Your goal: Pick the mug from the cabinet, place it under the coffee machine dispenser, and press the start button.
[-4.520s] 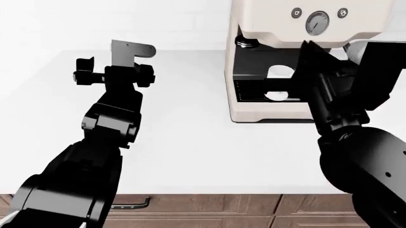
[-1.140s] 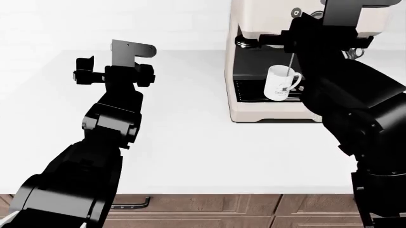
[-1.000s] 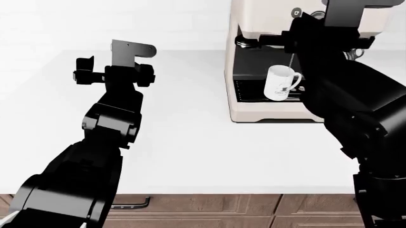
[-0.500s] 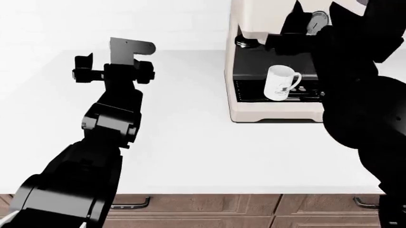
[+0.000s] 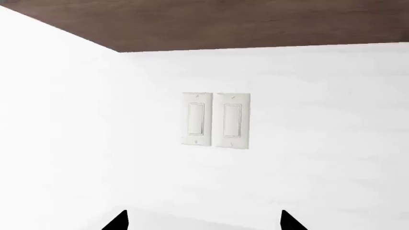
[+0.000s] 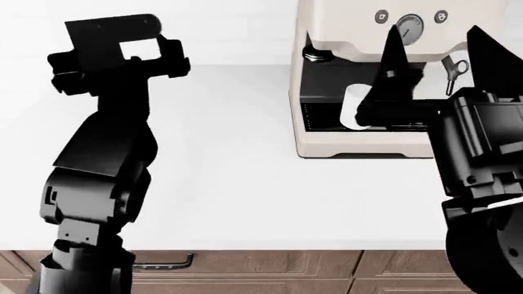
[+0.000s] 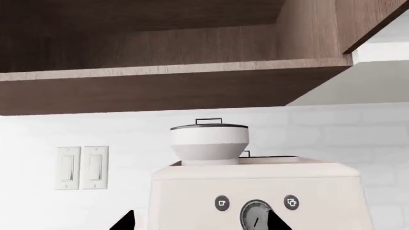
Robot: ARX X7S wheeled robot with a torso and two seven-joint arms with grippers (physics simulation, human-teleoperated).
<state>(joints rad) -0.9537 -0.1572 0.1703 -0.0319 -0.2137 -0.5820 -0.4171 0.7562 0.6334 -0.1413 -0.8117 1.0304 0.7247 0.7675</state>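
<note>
Left wrist view shows only a white wall with a double light switch (image 5: 216, 120) under a brown cabinet edge; your left claw (image 5: 203, 221) has its two black tips spread wide, holding nothing.

Head view puts the mug (image 6: 356, 105) inside the black recess of the coffee machine (image 6: 343, 24), on the drip tray, partly hidden by your right claw (image 6: 437, 52). The dispenser (image 6: 317, 55) sits nearer the recess's left side, so I cannot tell whether the mug is squarely beneath it. The right claw is wide and empty, tips pointing up in front of the machine. The tabletop (image 6: 229, 184) separates both arms.

Right wrist view faces the machine's front: two round buttons (image 7: 221, 202) flank the gauge (image 7: 256, 215). Narrow the claw, aim one tip squarely at the chosen button, and push straight in.
</note>
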